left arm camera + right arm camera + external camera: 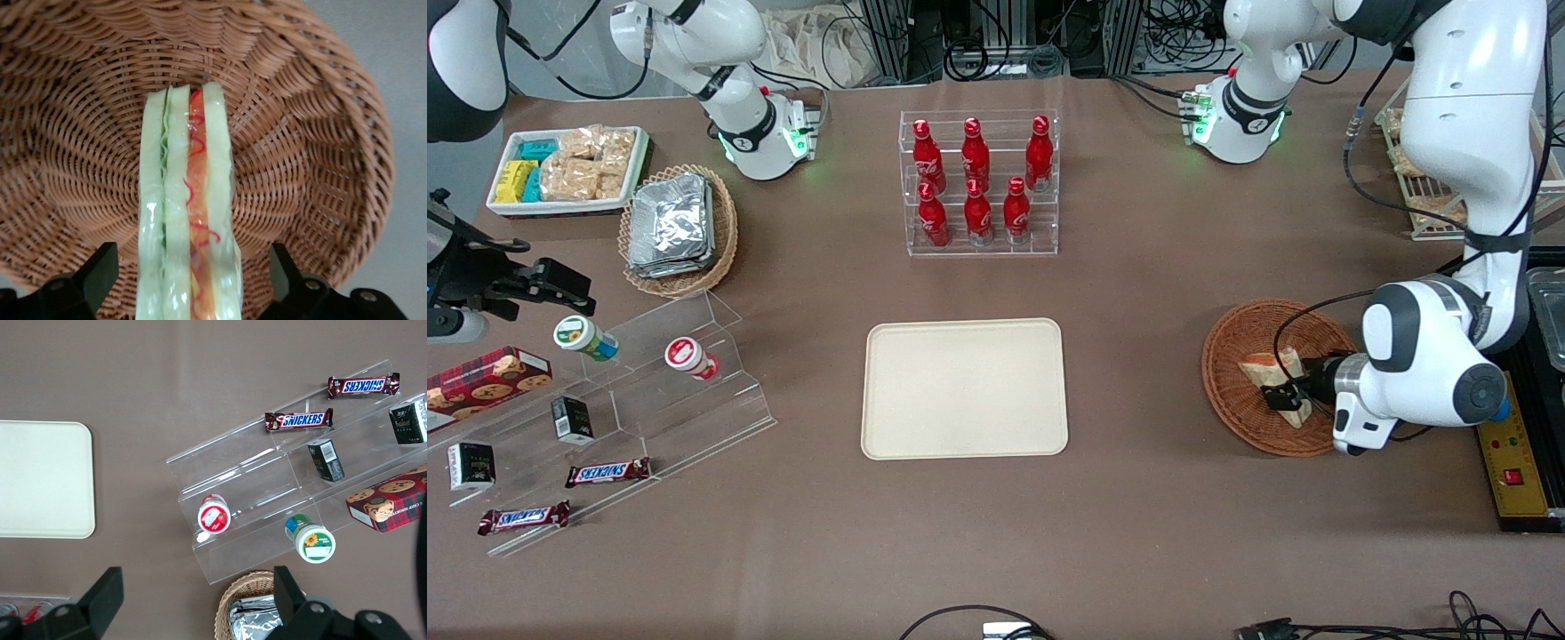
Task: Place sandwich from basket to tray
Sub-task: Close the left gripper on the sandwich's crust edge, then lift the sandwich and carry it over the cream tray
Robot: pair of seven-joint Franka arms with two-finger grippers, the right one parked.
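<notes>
Sandwich [189, 213] standing on edge in the basket [1232, 391], its long axis running straight out from the claw [189, 280], whose open fingers [93, 273] flank both bread faces without touching, with the tray [965, 388] well apart toward mid-bench.

A robotics lab: bundled cables [996, 44], aluminium framing, and shop-style snack displays on a brown table [1138, 498].

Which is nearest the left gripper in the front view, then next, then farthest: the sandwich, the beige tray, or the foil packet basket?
Left gripper is in the basket.
1. Sandwich, between its fingers.
2. Tray, mid-table.
3. Foil packet basket, toward the parked arm's end.
</notes>
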